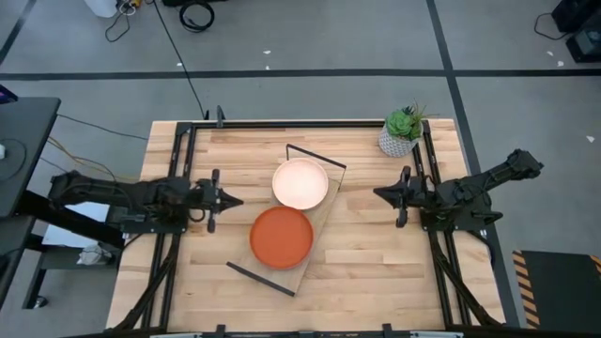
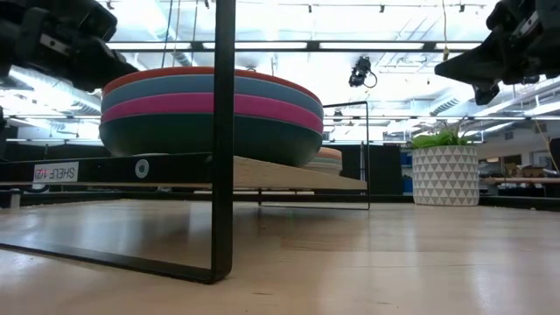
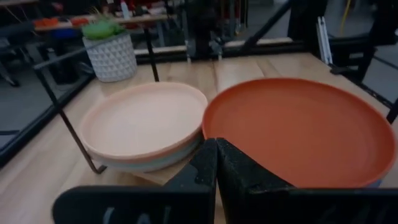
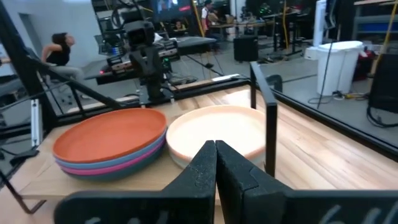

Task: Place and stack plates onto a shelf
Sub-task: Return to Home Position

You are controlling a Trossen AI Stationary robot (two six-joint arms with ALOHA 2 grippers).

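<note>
Two stacks of plates stand on the light-wood shelf [image 1: 317, 223], which lies slanted mid-table on its black wire end frames. The stack toward the near edge has the orange-red plate [image 1: 281, 237] on top, over light blue, magenta and dark teal ones [image 2: 210, 118]. The stack toward the far edge is topped by the pale cream plate [image 1: 300, 183]. My left gripper [image 1: 232, 199] hovers shut to the left of the stacks, raised above the table. My right gripper [image 1: 379, 193] hovers shut to their right. Neither touches a plate.
A small potted green plant [image 1: 402, 131] in a white patterned pot stands at the far right corner. Black frame rails [image 1: 310, 123] run along the table's edges. Bare slatted tabletop [image 1: 376, 272] lies to the near right. A person [image 4: 59, 50] sits in the room beyond.
</note>
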